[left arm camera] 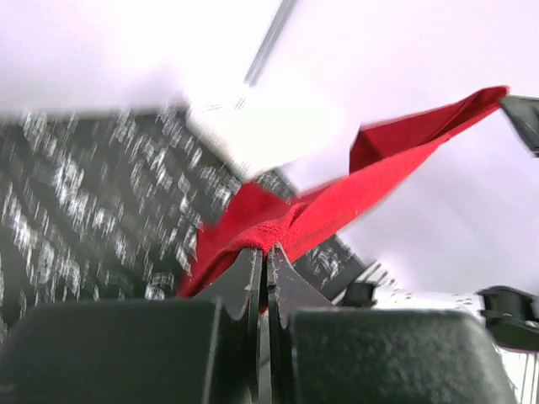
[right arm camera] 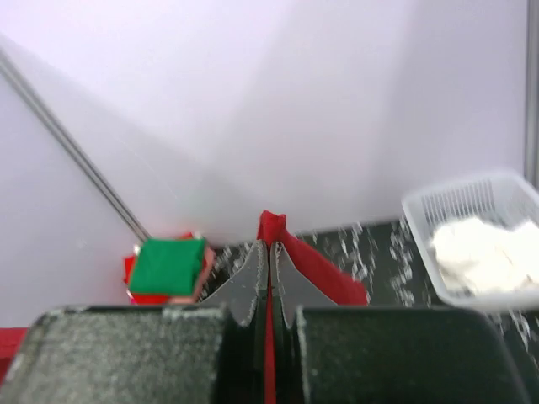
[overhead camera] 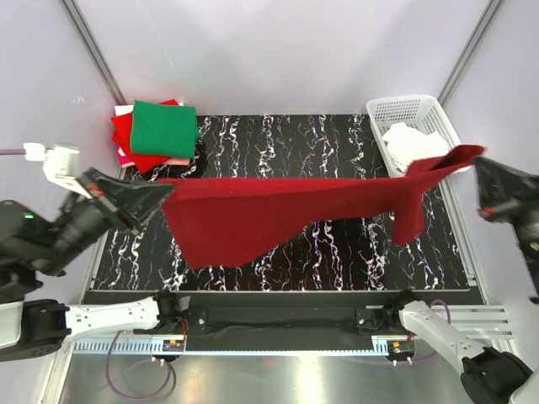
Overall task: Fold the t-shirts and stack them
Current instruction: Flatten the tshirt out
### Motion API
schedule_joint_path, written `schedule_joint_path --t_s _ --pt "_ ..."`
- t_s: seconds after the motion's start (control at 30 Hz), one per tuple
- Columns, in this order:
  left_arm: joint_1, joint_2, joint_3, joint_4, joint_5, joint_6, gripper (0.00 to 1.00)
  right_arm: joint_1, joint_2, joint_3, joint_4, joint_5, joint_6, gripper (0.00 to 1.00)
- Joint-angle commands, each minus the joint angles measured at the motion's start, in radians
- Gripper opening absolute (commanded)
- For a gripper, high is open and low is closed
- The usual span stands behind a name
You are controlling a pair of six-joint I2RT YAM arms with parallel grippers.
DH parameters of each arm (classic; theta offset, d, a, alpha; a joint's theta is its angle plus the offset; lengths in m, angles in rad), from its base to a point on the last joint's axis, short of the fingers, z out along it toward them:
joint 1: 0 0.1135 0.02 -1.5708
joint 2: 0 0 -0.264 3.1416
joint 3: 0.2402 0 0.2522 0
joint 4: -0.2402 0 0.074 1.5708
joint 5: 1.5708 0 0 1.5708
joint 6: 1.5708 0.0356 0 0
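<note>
Left claw (left arm camera: 268, 251) at nine o'clock and right claw (right arm camera: 269, 246) at three each pinch the crimson t-shirt (overhead camera: 278, 210), stretching it taut above the worktop (overhead camera: 253, 135), likely for folding

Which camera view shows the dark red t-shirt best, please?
Top external: the dark red t-shirt hangs stretched between the left hand and right hand, full span visible. Left wrist shows a blurred bunch; right wrist, only a thin strip.

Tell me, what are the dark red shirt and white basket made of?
The dark red shirt looks like soft, matte cloth: it sags and folds as it hangs. The white basket seems stiff, smooth plastic, judging by its thin lattice walls.
</note>
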Motion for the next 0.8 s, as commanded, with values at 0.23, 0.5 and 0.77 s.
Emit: schedule_joint_path --t_s 0.23,0.5,0.77 --pt "-0.001 -0.005 0.085 0.194 0.042 0.296 0.0 -0.014 0.126 0.164 0.239 -0.136 -0.197 0.0" --pt "-0.003 0.051 -0.14 0.24 -0.243 0.395 0.0 -0.013 0.499 0.087 0.418 -0.059 -0.22 0.0" --pt "0.655 0.277 -0.356 0.317 0.037 0.345 0.0 -0.01 1.184 0.457 0.376 0.004 -0.295 0.0"
